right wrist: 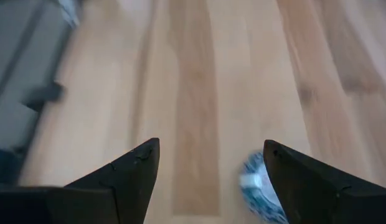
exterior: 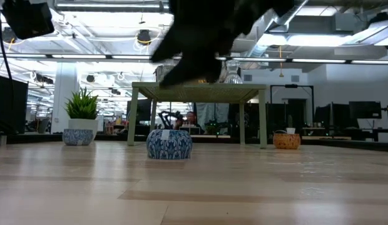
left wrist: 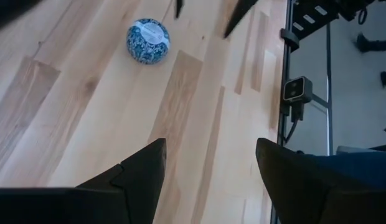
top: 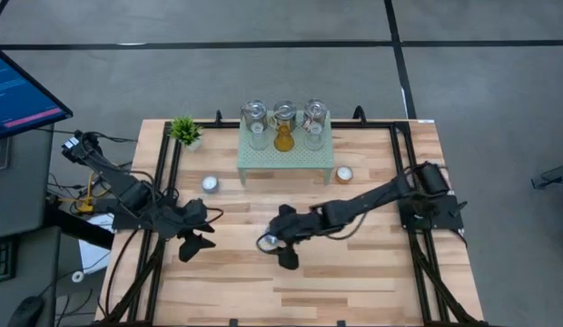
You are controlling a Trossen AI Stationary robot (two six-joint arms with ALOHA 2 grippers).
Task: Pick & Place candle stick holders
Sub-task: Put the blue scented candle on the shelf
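Note:
A small round holder with a blue-and-white pattern (top: 267, 241) (exterior: 169, 144) stands on the wood table near its middle. My right gripper (top: 274, 250) (right wrist: 211, 143) hovers open above it. In the right wrist view the holder (right wrist: 260, 186) shows beside one finger, and the low view shows a clear gap below the gripper (exterior: 194, 56). My left gripper (top: 207, 229) (left wrist: 208, 146) is open over bare wood to the holder's left, pointing at the holder (left wrist: 147, 40). Another such holder (top: 210, 184) and an orange cup (top: 343, 174) stand by the stand. Three glass jars (top: 255, 123) and an amber cup (top: 283, 141) sit on the stand.
The pale green mesh stand (top: 286, 163) stands at the far middle of the table. A small green plant (top: 185, 130) is at the far left corner. Black frame rails (top: 409, 182) run along both sides. Bare wood lies toward the near edge (top: 336, 291).

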